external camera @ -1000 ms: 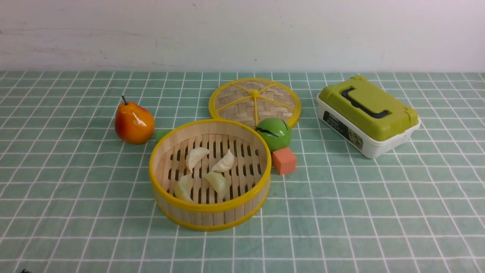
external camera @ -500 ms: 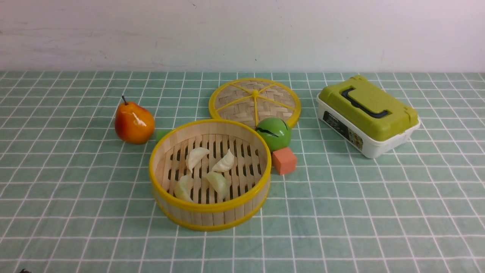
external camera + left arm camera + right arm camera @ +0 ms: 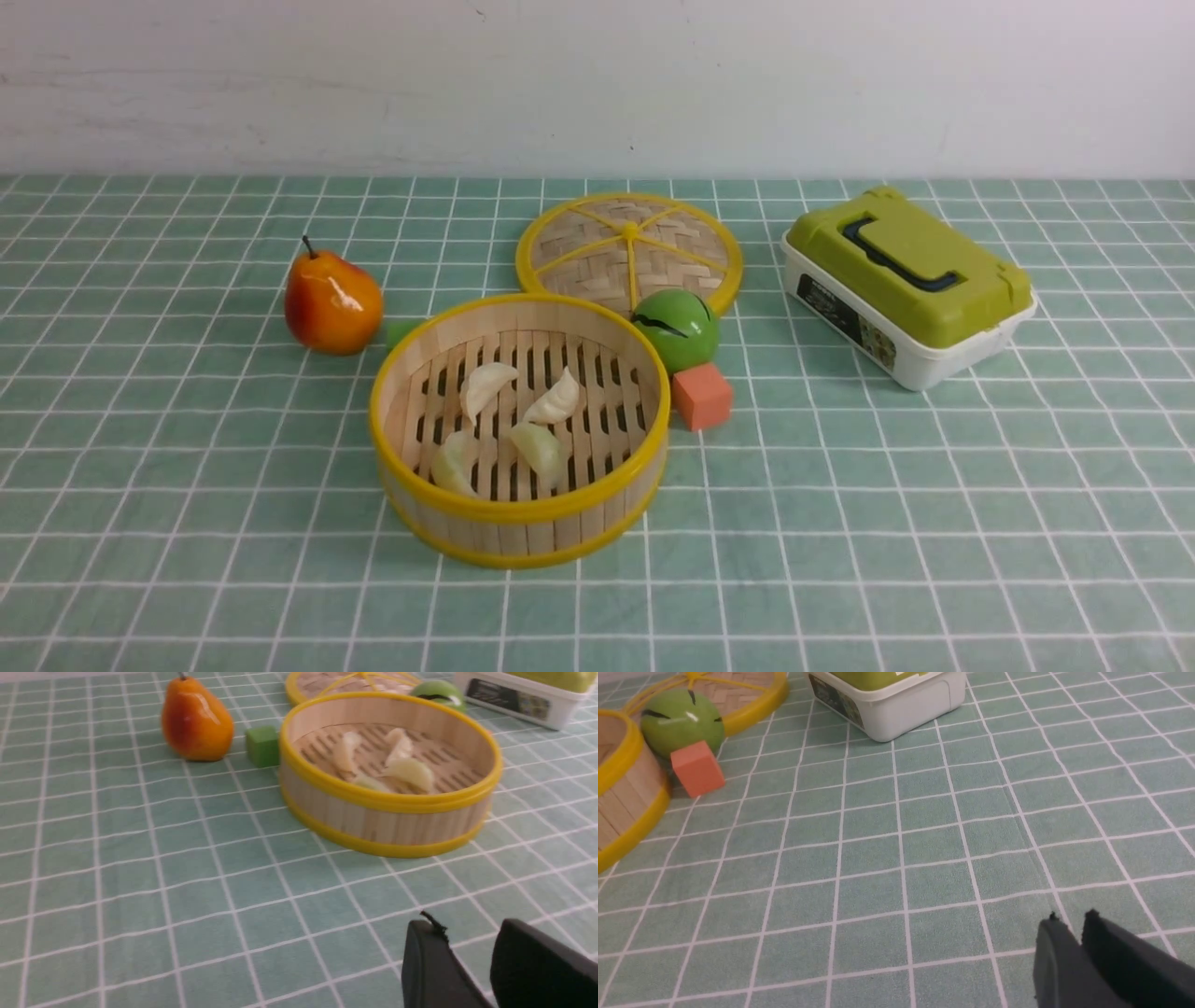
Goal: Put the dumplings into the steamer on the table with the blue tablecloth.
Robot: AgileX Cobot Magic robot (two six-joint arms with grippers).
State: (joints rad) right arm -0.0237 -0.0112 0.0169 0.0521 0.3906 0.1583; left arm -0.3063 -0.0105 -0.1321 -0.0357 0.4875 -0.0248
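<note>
The steamer [image 3: 519, 534] stands at the middle of the table with the blue tablecloth [image 3: 840, 523]. Several dumplings lie on its slatted floor: two white ones [image 3: 485, 385] [image 3: 555, 401] and two greenish ones [image 3: 537, 446] [image 3: 453, 464]. Neither gripper shows in the front view. In the left wrist view the left gripper [image 3: 467, 926] is open and empty, over the cloth, well short of the steamer [image 3: 387, 821]. In the right wrist view the right gripper [image 3: 1071, 917] is shut and empty over bare cloth, far from the steamer [image 3: 621, 793].
A pear [image 3: 332, 301] and a small green cube [image 3: 400, 331] sit left of the steamer. The woven lid disc [image 3: 627, 247], a green ball [image 3: 676, 327] and an orange cube [image 3: 701, 396] sit behind and right of it. A white box with a green lid [image 3: 907, 280] is at the back right.
A small dark tip at the bottom left edge of the front view has gone out of sight. The steamer and dumplings have not moved.
</note>
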